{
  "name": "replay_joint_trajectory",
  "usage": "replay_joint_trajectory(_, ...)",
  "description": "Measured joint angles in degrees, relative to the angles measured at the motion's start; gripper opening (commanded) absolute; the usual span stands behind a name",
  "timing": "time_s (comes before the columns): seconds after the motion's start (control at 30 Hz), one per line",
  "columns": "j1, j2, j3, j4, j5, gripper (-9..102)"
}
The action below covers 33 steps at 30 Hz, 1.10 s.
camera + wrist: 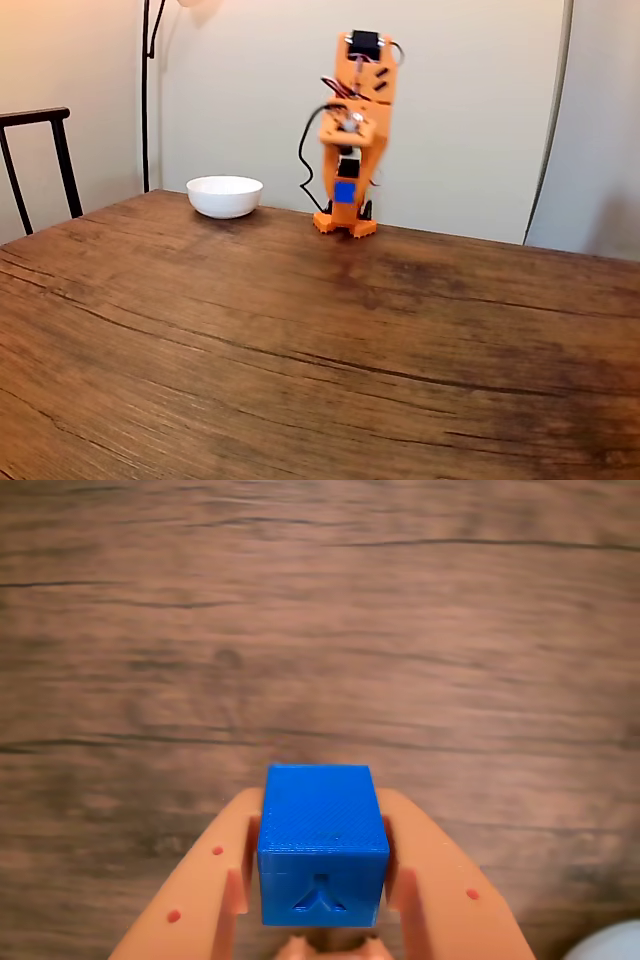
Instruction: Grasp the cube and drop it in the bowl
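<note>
Cube (322,842) clamped between orange jaws, apparently lifted above desk (300,340); bowl (225,195) left in fixed view.

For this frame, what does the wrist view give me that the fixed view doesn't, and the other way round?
Wrist view alone: the raised mark on the cube face, and the gripper fingers pressed against both its sides. Fixed view alone: the whole orange arm upright, the white bowl left of it, and a chair. Both: the blue cube held above the wooden table.
</note>
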Motion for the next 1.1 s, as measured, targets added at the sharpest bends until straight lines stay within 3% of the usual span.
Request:
replay_joint_trajectory(0.4,18.54,25.75,23.82,0.0,7.47,7)
replay_joint_trajectory(0.9,63.37,52.65,42.54,-0.18,29.53,7)
replay_joint_trajectory(1.1,73.83,53.26,49.75,-7.65,35.95,7)
